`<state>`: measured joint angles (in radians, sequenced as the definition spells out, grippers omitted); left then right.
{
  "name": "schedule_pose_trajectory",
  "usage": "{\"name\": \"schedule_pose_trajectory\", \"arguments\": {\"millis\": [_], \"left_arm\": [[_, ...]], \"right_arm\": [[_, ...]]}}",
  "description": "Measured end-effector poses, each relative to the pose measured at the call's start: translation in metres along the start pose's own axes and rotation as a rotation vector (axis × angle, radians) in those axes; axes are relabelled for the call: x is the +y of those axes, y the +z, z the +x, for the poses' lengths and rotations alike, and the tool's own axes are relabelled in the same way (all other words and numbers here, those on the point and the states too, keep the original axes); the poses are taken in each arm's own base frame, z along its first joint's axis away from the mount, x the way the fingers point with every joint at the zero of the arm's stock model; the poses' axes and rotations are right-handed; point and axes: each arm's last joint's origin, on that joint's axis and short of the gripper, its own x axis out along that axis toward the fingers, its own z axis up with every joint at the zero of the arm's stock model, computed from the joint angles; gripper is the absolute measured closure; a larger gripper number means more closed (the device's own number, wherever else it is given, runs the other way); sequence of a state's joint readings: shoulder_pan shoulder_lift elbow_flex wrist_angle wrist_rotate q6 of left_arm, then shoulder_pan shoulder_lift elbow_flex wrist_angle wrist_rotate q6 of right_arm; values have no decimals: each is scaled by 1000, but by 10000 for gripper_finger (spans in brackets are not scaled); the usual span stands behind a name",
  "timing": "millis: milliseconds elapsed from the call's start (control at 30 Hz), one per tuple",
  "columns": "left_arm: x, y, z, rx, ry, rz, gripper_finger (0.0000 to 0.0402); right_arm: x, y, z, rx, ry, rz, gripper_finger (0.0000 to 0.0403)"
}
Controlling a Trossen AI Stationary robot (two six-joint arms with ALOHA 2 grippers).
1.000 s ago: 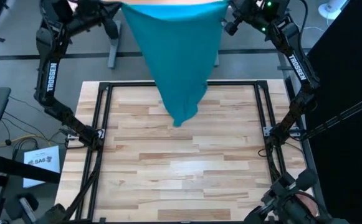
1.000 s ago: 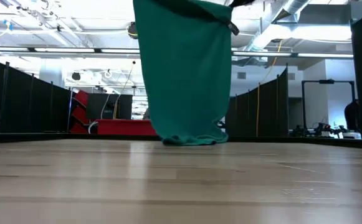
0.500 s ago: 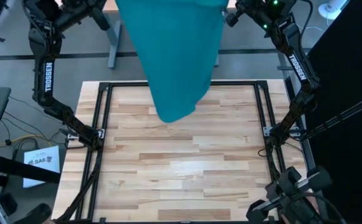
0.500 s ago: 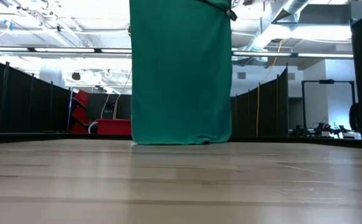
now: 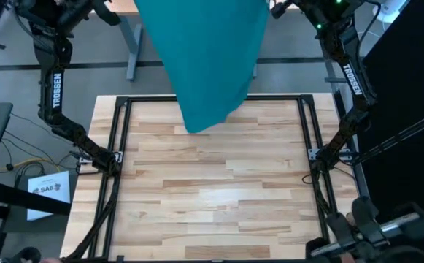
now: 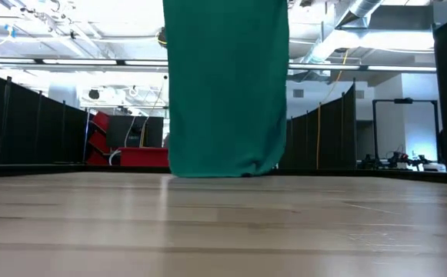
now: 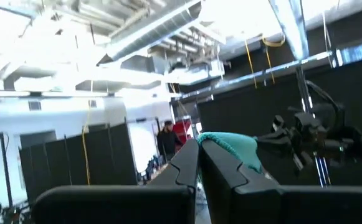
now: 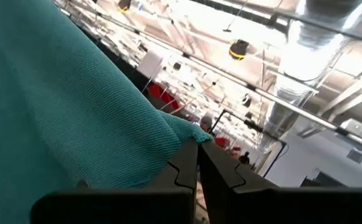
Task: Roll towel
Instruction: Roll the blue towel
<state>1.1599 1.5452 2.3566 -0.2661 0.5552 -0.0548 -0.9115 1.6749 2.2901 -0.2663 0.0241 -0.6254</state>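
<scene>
The teal towel (image 5: 206, 62) hangs as one long sheet between the two raised arms, held high above the far edge of the wooden desk (image 5: 212, 197). In the left wrist view the left pincer (image 7: 198, 154) is clenched on a bunched corner of the cloth, and in the right wrist view the right pincer (image 8: 197, 151) is clamped on the opposite corner, the fabric spreading away from its closed fingers.

A second ago the lower part of the towel was drawn in to a narrow point and its bottom sagged in folds near the desk; over the last moment both arms have moved outward and upward, and the sheet has opened to nearly even width. In the low view its bottom hem (image 6: 223, 171) now runs almost level, close to the desk surface; whether it touches the wood cannot be told from here.

My reading is that the towel is being shaken out flat before it is laid down, so the rolling itself has not begun. The next move likely calls for lowering the cloth evenly onto the desk without letting it bunch
</scene>
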Motion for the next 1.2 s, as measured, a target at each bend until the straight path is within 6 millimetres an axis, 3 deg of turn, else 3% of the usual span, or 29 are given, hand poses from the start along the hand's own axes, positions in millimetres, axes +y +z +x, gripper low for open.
{"name": "schedule_pose_trajectory", "arguments": {"millis": [567,900,1200], "left_arm": [[-1,15,-2,-133,-43,-24,402],[-3,23,-4,-200,-90,-45,401],[-8,24,-5,-158,-250,-112,402]], "right_arm": [[-1,9,-2,-46,-13,-5,403],[-2,27,-9,-118,-27,-38,403],[14,33,-26,-21,175,-20,403]]}}
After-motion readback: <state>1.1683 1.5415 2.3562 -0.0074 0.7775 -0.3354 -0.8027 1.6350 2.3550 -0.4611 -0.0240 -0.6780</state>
